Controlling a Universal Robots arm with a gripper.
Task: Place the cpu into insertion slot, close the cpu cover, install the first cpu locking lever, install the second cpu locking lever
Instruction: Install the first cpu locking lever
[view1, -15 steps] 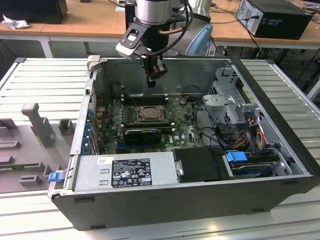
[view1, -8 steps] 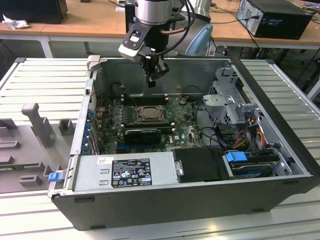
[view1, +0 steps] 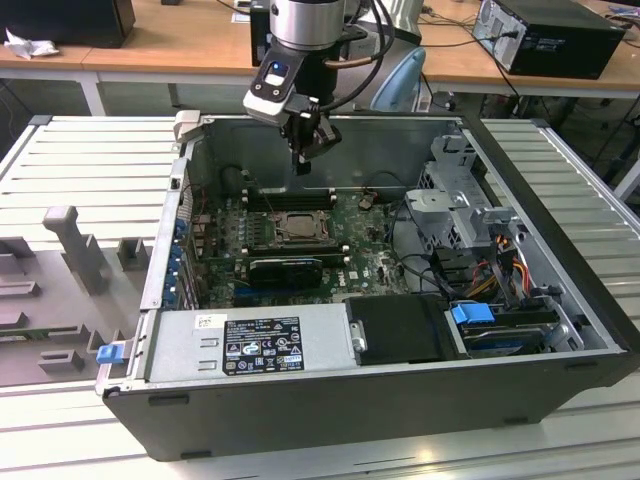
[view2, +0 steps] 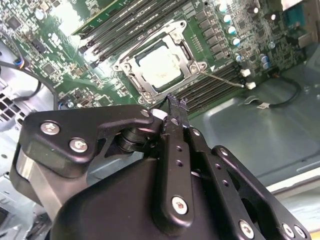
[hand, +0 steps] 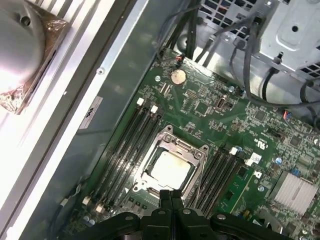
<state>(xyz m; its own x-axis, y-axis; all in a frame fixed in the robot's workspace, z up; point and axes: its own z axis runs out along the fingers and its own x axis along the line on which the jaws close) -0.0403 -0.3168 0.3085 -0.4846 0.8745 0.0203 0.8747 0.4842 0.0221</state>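
First wrist view shows the cpu (hand: 170, 167) lying in the slot (hand: 141, 184), with the cover (hand: 186, 148) down over its edges (it looks flat, though I can't tell whether it is fully seated). What could go wrong for you: a thin lever (view2: 222, 78) stands out from the socket over the memory slots (view2: 212, 94), unlatched by the look of it. A rod that narrow could slip off the tip or bend if you push off-line, and a slip could scrape the board (view2: 60, 75). The fingers (hand: 164, 202) are clenched together, grasping nothing. The gripper (view1: 303, 160) hangs above the socket, touching nothing.
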